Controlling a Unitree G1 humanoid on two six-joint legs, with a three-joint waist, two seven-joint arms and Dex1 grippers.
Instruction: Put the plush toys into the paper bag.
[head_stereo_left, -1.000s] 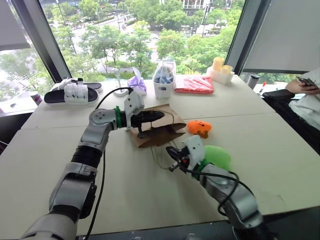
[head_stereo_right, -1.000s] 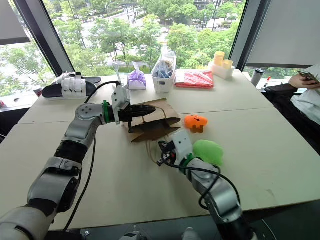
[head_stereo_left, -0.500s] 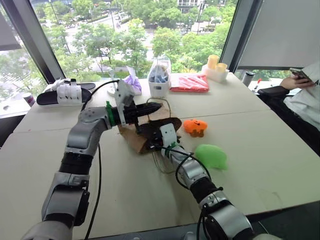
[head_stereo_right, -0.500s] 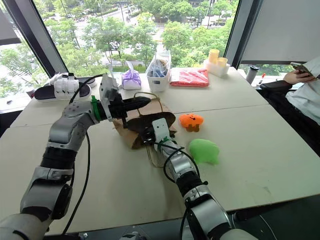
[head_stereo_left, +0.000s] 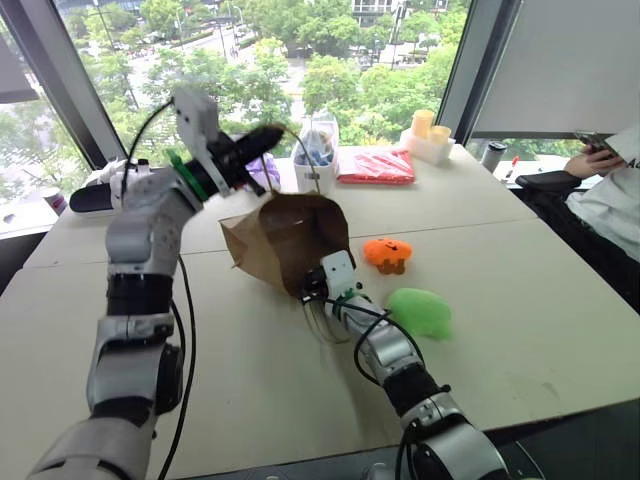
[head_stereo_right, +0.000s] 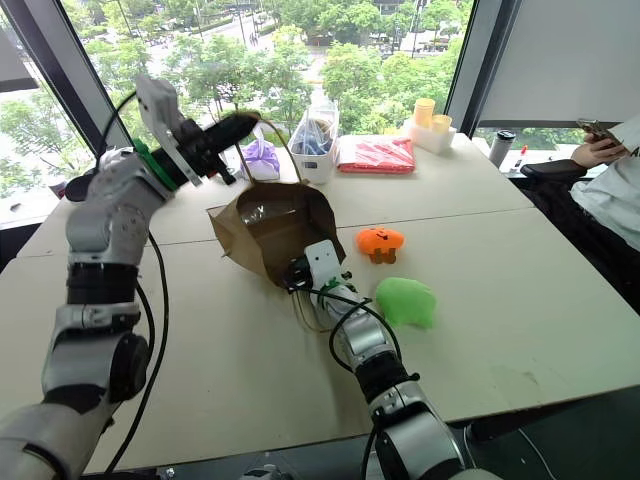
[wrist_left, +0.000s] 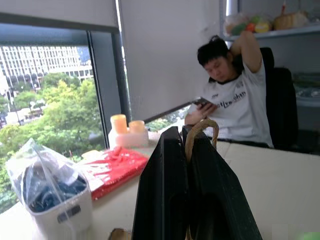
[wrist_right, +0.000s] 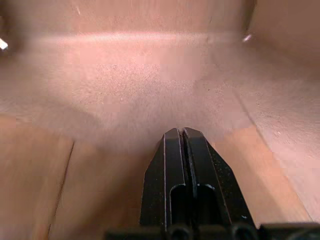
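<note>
The left gripper, fingers clenched on a handle, lifts the paper bag open mid-tabletop. The right gripper, fingers clenched empty, is inside its mouth. Both plush toys, orange and green, lie beside the bag; next likely grasping one.

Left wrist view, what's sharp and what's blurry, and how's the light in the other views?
Left wrist view: the shut left gripper pinching the tan handle is fairly sharp, the person soft. Right wrist view: dim, blurred brown inside of the paper bag. Eye views: bright window backlight, soft shadows on the table.
</note>
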